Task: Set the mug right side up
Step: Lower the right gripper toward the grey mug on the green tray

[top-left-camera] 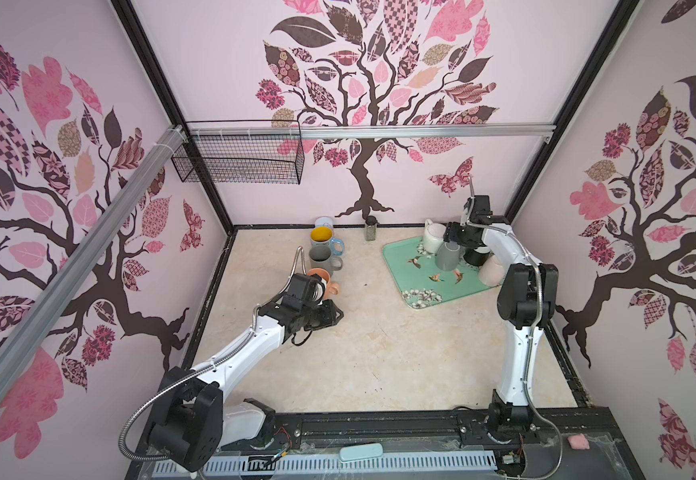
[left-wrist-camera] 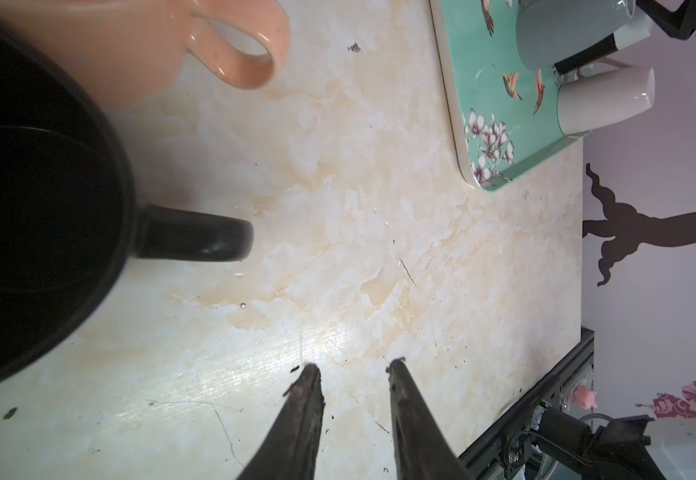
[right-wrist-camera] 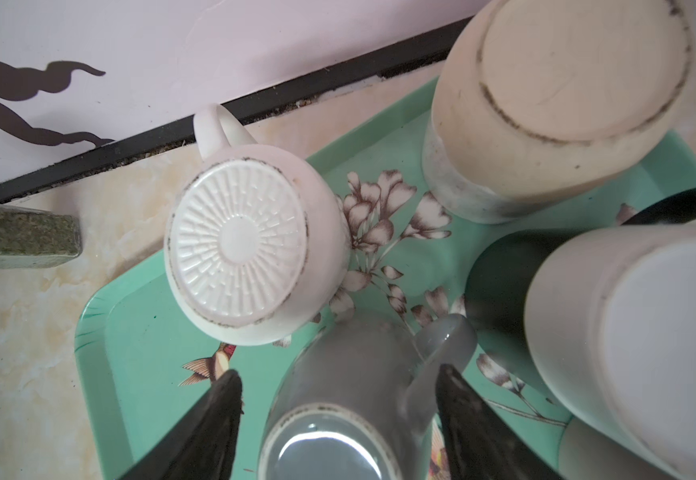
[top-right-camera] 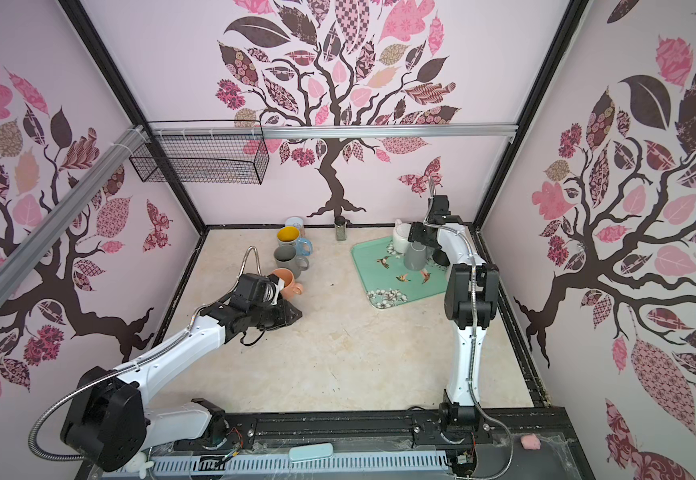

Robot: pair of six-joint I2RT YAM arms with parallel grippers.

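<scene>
A grey mug (top-left-camera: 448, 255) (right-wrist-camera: 350, 395) stands upside down on the teal tray (top-left-camera: 404, 266), its base up and its handle toward one finger. My right gripper (right-wrist-camera: 340, 370) hangs over it, open, with a finger on either side and a gap at the body. In the left wrist view a black mug (left-wrist-camera: 38, 208) stands mouth up beside a peach mug (left-wrist-camera: 130, 50) on the table. My left gripper (left-wrist-camera: 353, 365) is low over the bare table just past them, open a little with nothing between its fingers. In both top views the left arm hides the black mug.
On the tray, also upside down, are a white ribbed-base mug (right-wrist-camera: 238, 245), a beige mug (right-wrist-camera: 558, 95), a white mug (right-wrist-camera: 649, 332) and a dark one (right-wrist-camera: 496, 282). Upright mugs (top-left-camera: 321, 257) line the back left. A spice jar (top-left-camera: 370, 228) stands by the back wall.
</scene>
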